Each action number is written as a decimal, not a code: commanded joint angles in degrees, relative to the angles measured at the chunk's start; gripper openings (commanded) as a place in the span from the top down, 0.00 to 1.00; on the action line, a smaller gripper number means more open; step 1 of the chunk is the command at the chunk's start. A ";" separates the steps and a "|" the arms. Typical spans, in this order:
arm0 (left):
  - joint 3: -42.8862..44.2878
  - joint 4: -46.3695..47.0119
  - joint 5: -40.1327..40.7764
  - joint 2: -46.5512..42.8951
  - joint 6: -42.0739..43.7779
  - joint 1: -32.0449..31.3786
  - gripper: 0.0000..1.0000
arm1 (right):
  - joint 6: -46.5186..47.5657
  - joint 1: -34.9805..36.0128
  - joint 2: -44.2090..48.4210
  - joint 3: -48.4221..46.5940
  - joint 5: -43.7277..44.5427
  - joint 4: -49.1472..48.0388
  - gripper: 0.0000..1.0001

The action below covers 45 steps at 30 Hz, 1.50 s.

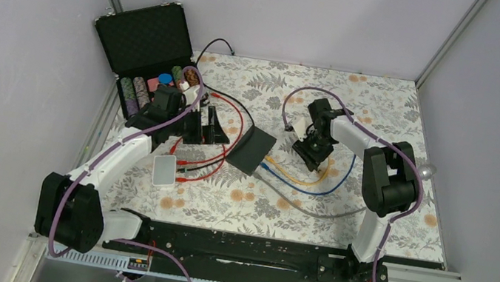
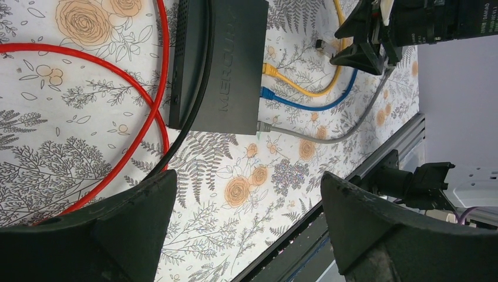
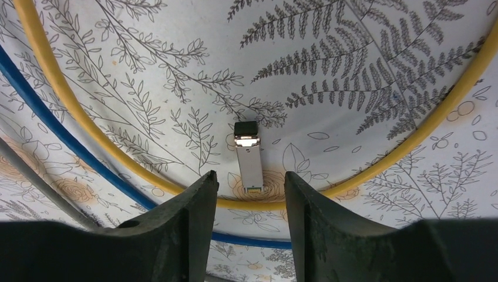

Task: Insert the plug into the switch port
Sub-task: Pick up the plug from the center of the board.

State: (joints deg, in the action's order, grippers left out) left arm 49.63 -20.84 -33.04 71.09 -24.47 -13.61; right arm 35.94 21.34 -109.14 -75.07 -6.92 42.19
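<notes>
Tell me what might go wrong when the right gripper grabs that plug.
1. The plug lies right by the yellow cable; the right gripper may pinch both.
2. The plug is small and lies flat, so it may twist in the grip.
3. Nothing holds the switch; pushing may slide it.

Table (image 1: 402,104): white, grey fern print, orange flowers. Switch (image 2: 235,59) dark grey. Yellow cable (image 2: 317,94), blue cable (image 2: 320,109), grey cable (image 2: 329,140), red cable (image 2: 162,47). Plug (image 3: 249,155) silver, black tip.
</notes>
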 commanded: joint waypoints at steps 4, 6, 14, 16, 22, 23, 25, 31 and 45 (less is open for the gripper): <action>0.54 0.69 -0.79 -3.81 -0.88 0.04 0.09 | 0.85 -0.25 -3.55 -5.70 2.20 7.84 0.46; 0.75 0.55 -0.81 -4.09 -1.88 -0.02 0.09 | 0.20 -0.12 -5.61 -9.36 3.09 10.32 0.47; 2.65 -0.42 1.34 -5.37 -3.42 -0.07 0.09 | -0.70 -0.16 -10.26 -16.16 4.93 15.62 0.56; 3.03 -1.06 1.60 -5.49 -3.20 -0.06 0.09 | -2.00 -0.21 -10.14 -16.08 4.64 15.38 0.57; 2.15 -2.56 2.13 -8.37 -2.60 -0.08 0.09 | -3.33 -0.18 -9.26 -15.24 2.20 15.31 0.48; 1.88 -2.74 2.20 -8.84 -2.60 -0.10 0.09 | -3.42 -0.16 -9.00 -14.82 2.03 15.29 0.47; 1.27 -2.79 1.87 -9.91 -2.64 -0.10 0.09 | -3.43 -0.16 -8.11 -13.48 2.14 15.21 0.45; -0.15 -2.68 0.29 -11.11 -2.55 -0.15 0.09 | -1.95 -0.16 -2.58 -4.45 3.52 9.33 0.41; -5.65 -1.73 0.08 -15.02 -0.13 -2.03 0.08 | -32.35 -1.10 9.26 0.84 2.32 -2.98 0.44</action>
State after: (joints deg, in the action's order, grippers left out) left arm 44.56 -24.08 -32.36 59.00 -26.35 -15.55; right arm 18.00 21.23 -100.16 -73.65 -6.31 44.12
